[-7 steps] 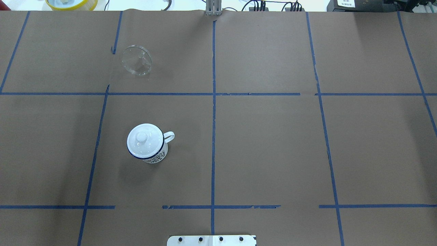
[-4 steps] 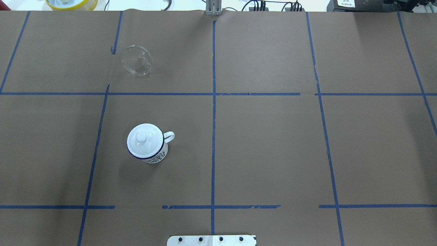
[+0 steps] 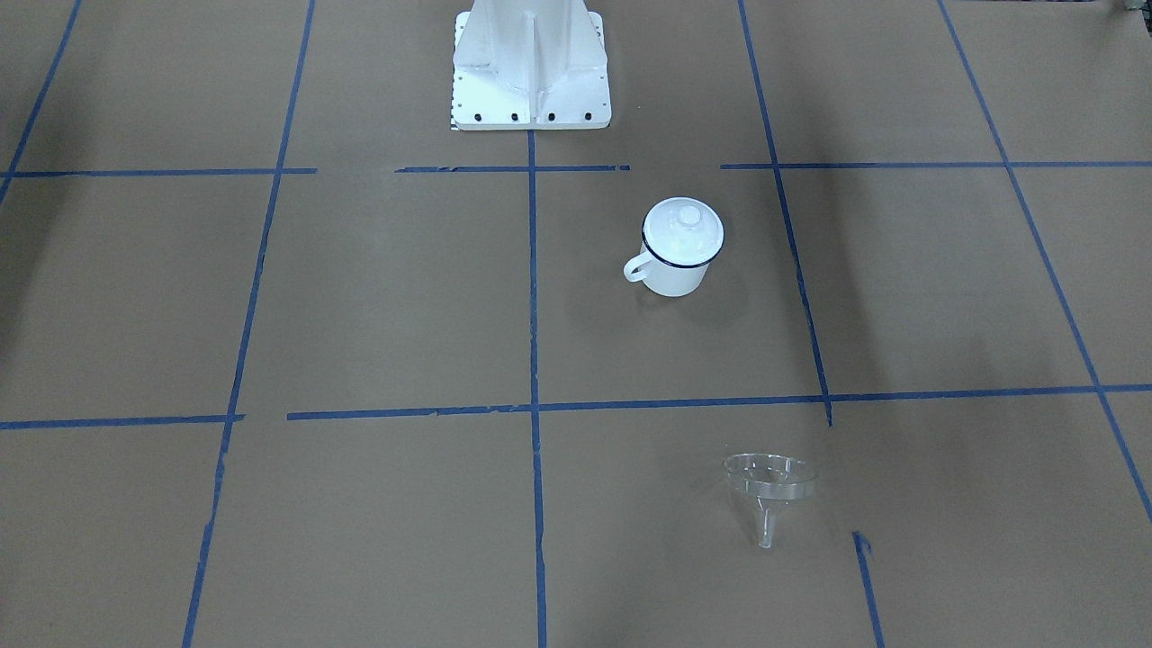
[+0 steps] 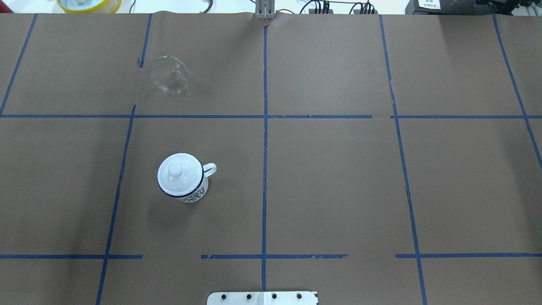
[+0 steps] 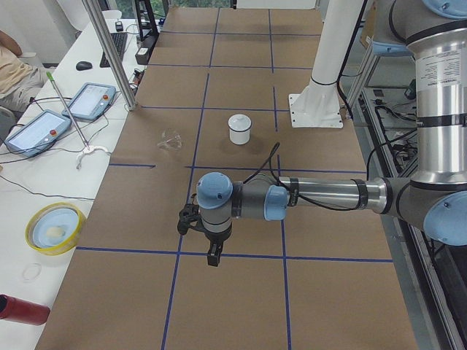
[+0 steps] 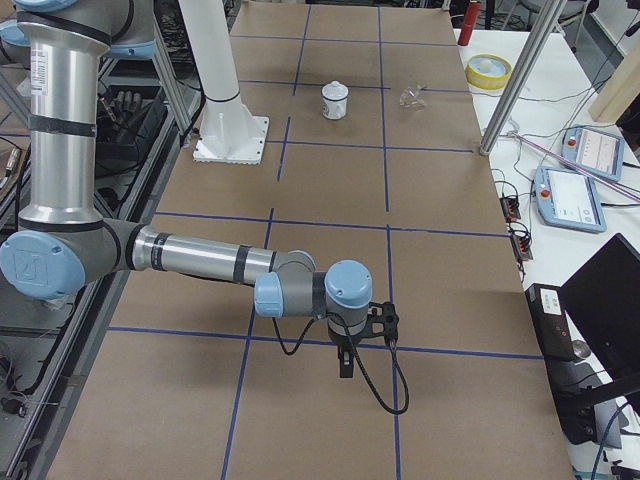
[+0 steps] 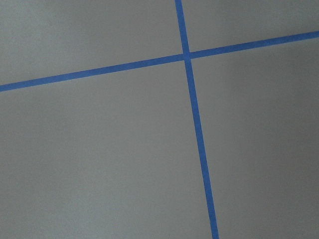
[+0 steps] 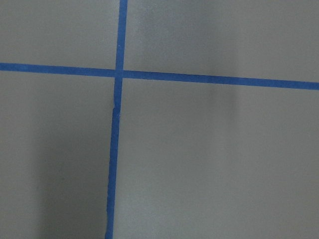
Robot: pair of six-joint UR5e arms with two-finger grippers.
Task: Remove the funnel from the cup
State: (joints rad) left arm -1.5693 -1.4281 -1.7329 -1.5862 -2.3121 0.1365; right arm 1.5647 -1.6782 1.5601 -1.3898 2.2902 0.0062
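funnel (image 4: 170, 75) lies tipped over, well apart from cup (image 4: 197, 191) (lid (image 4: 178, 174) on).

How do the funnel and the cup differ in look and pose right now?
The funnel is clear; the cup is opaque white with a dark blue rim. The funnel lies tipped over, spout pointing away from the robot; the cup stands upright with a white lid on it. Both rest on the table, apart, on the robot's left side.
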